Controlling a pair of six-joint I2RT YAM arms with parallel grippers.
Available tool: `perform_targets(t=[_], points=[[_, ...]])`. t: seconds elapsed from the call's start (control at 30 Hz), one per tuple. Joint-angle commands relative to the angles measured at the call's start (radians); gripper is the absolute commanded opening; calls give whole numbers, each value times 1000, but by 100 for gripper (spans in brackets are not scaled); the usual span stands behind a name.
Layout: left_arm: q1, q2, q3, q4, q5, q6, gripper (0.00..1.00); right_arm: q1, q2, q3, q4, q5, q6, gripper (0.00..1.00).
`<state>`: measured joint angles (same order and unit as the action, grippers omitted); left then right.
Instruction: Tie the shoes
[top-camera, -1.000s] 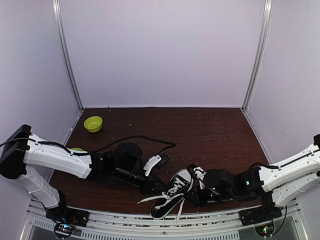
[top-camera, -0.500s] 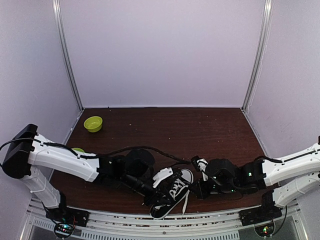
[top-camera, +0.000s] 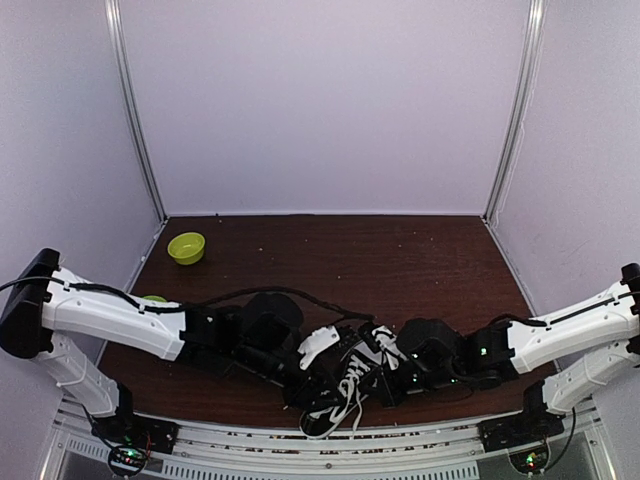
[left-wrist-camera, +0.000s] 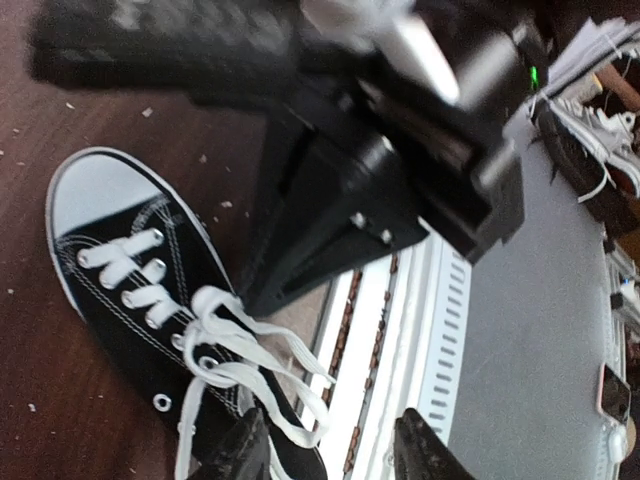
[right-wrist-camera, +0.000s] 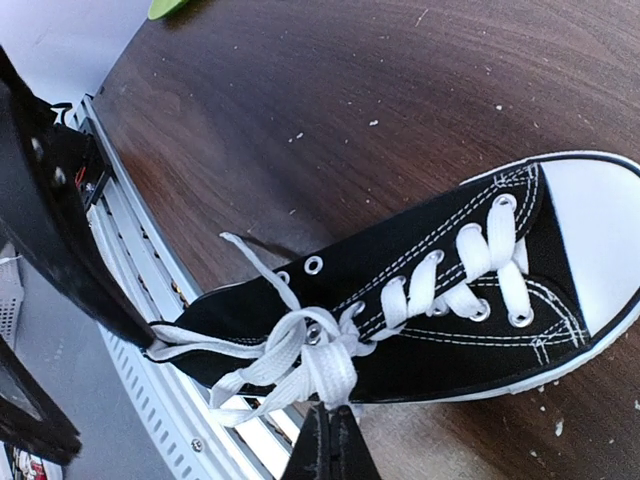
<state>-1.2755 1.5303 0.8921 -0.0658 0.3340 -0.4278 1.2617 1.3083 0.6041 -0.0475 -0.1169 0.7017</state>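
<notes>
The black sneaker (top-camera: 347, 385) with white toe cap lies at the table's front edge, its heel over the rail. It shows in the left wrist view (left-wrist-camera: 120, 275) and the right wrist view (right-wrist-camera: 450, 290). Its white laces (right-wrist-camera: 300, 355) are bunched in a loose tangle near the top eyelets. My right gripper (right-wrist-camera: 335, 440) is shut on a lace loop just below that tangle; in the top view it (top-camera: 378, 372) is at the shoe's right side. My left gripper (left-wrist-camera: 330, 460) is open, with a lace loop (left-wrist-camera: 270, 385) hanging beside its left finger. In the top view it (top-camera: 322, 378) is at the shoe's left side.
A green bowl (top-camera: 186, 247) stands at the back left; its edge shows in the right wrist view (right-wrist-camera: 175, 8). A small green thing (top-camera: 152, 298) peeks out behind my left arm. The white slotted rail (right-wrist-camera: 150, 340) runs along the table's front edge under the heel.
Both grippers have closed in on the shoe from either side. The laces, spread out to the left a second ago, are now gathered at the shoe's top.
</notes>
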Motion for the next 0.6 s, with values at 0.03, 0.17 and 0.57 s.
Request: perform_targets(t=[0.03, 0.17, 0.57], points=[[63, -27, -38, 102, -93, -174, 43, 5, 3, 11, 39, -18, -8, 0], [74, 46, 26, 50, -77, -192, 40, 5, 2, 13, 41, -16, -7, 0], [97, 151, 60, 79, 3, -237, 34, 5, -11, 4, 35, -9, -5, 0]])
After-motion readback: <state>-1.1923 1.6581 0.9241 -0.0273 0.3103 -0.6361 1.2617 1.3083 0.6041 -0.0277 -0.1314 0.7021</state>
